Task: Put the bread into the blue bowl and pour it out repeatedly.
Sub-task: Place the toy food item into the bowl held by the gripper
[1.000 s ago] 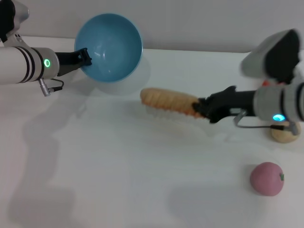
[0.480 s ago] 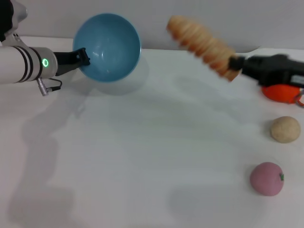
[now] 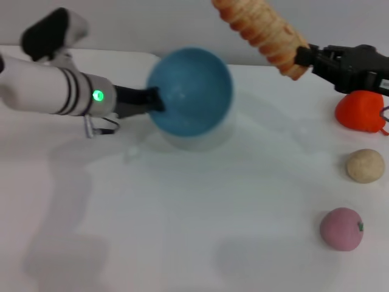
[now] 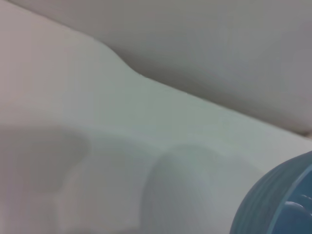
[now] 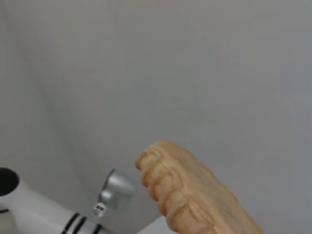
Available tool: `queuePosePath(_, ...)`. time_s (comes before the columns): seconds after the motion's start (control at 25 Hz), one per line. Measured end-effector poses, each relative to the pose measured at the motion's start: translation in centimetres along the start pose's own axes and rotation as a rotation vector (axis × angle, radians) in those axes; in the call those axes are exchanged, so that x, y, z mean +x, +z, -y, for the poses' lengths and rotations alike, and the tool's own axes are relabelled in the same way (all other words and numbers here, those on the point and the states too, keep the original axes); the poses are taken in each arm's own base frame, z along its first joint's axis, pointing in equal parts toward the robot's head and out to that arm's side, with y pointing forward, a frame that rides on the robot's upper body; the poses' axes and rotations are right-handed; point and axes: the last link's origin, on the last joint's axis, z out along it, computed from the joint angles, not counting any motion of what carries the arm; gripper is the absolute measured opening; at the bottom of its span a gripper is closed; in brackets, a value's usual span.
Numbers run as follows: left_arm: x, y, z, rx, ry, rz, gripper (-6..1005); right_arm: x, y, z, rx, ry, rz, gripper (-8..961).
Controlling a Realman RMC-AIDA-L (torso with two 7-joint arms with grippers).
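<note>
Bread [image 3: 261, 30]: ridged orange-and-cream loaf, held aloft at the far right of the worktop [image 3: 194, 231], tilted, its free end raised toward the back wall and its lower end in the right end effector [image 3: 306, 59]. Clear of the bowl, above and to its right. In the right wrist view the bread [image 5: 195, 195] shows against the grey wall.

Right end effector: black, clamped on the lower end of the bread, high over the worktop's far right.

Bowl [image 3: 190, 91]: light blue, round, carried off the worktop near the middle back, tipped so its open inside faces the onlooker. In the left wrist view only an edge of the bowl [image 4: 278, 204] shows.

Left end effector [image 3: 153, 101]: black, gripping the bowl's rim on its left side, at the end of the white left arm.

Other items, right edge of worktop: orange toy [image 3: 360, 111], tan ball [image 3: 365, 165], pink ball [image 3: 341, 228], set in a row front to back, apart from each other
</note>
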Motion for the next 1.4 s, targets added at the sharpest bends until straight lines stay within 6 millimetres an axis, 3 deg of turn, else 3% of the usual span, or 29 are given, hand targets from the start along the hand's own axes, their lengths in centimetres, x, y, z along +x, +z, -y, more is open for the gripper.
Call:
queuePosePath(0.08,-0.3,0.3,-2.0,-0.048,0.044,0.065,6,0.0,0.4,0.0,-0.012,0.007,0.001,96)
queuePosePath(0.52,-0.7,0.7,-6.1,-0.127,0.134,0.177,7,2.9,2.6,1.2,0.003,-0.027,-0.037,94)
queuePosePath(1.0,-0.4,0.5,-7.9,-0.162,0.174,0.205,9,3.7,3.9,1.1,0.01,-0.072,-0.098,76)
queuePosePath(1.4,-0.1,0.6,-8.0,-0.157,0.17,0.186,10,3.6,3.6,1.0,0.006,-0.077,-0.1,324)
